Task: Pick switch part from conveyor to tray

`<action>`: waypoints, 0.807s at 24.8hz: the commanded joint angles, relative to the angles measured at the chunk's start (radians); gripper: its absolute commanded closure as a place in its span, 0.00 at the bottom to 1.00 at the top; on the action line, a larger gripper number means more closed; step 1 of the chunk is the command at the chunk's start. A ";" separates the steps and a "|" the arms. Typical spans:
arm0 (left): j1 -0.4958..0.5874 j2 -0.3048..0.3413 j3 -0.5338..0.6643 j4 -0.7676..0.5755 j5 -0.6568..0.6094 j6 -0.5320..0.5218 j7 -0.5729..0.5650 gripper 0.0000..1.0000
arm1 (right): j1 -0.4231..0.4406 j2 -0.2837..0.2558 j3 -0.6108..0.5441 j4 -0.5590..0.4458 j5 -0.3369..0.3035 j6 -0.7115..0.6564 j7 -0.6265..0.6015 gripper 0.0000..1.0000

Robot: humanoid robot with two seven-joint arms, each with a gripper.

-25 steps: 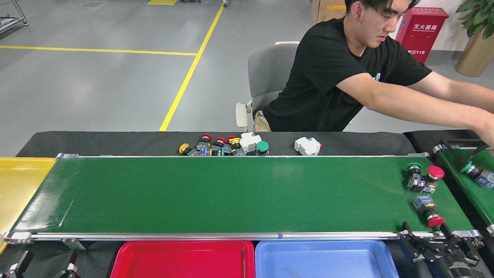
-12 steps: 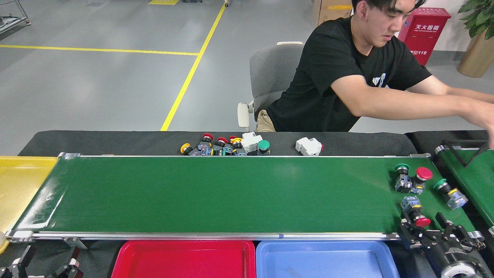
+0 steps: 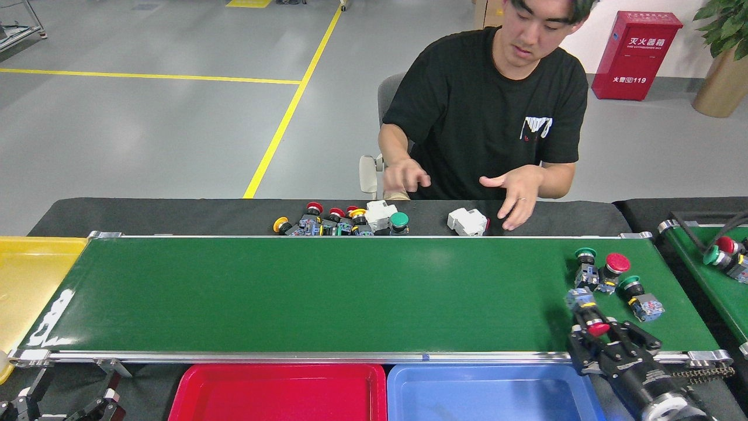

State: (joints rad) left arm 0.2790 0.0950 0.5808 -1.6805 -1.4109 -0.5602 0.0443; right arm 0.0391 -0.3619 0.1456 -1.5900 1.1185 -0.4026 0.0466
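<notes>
Right gripper (image 3: 597, 334): jaws closed on a red-capped switch part (image 3: 591, 320) at the near edge of the conveyor (image 3: 327, 292), and nothing is lifted.
Left gripper (image 3: 64, 403): low at the frame's corner, far left of the working claw, fingers apart and empty.
Other parts: three more switches (image 3: 608, 275) lie just beyond the claw and slightly to its right, close together.
Trays: blue tray (image 3: 491, 389) just left of the claw and nearer the robot; red tray (image 3: 280, 389) further left.
Bystander: a person (image 3: 491, 117) sits across the belt, hands well clear.
Risk: the round cap could roll or squirt out of the pinch; a wide move may knock the neighbouring switches.
</notes>
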 commanded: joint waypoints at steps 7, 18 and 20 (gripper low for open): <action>-0.032 0.011 -0.006 -0.010 -0.003 0.005 -0.001 0.00 | -0.127 0.270 0.344 0.047 0.290 -0.127 -0.030 0.25; -0.034 0.011 -0.026 -0.008 -0.016 0.009 -0.003 0.00 | -0.022 0.322 0.229 -0.064 0.255 0.007 -0.022 0.03; -0.029 0.009 -0.015 -0.010 -0.016 0.008 -0.003 0.00 | 0.100 0.321 0.164 -0.148 0.251 0.196 -0.033 0.03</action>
State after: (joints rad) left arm 0.2514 0.0950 0.5573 -1.6799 -1.4270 -0.5526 0.0383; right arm 0.1098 -0.0374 0.3377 -1.6902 1.3767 -0.3498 0.0271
